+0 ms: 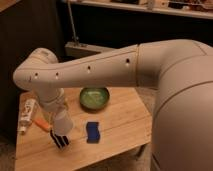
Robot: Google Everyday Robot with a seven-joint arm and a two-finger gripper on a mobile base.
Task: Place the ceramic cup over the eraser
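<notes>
Holding the ceramic cup (63, 121) mouth-down, my gripper (59, 107) is hanging at the end of my wrist over the left half of the table (120, 130), its fingers closed tight on the cup's upper part, though the wrist is hiding most of the hold from this view. The cup is sitting directly above the eraser (59, 139), the black block with white stripes that is poking out from under the cup's lower edge toward the front; I cannot tell whether the rim is already touching it or still hovering above. That is where I am seeing the trouble: the eraser looks about as wide as the cup's mouth and seems offset a little forward, so if I am lowering off-centre the rim may be landing on top of the block rather than around it, leaving the cup tilted or nudging the eraser across the wood. Letting go while it is tilted could be sending the cup rolling toward the orange stick (42, 125) just to the left, or the white tube (27, 114) beyond it. The blue pad (93, 132) is lying near on the right, and a sideways correction could be brushing it. The green bowl (94, 97) is sitting farther back, apart from all this, and I am judging it safe.
</notes>
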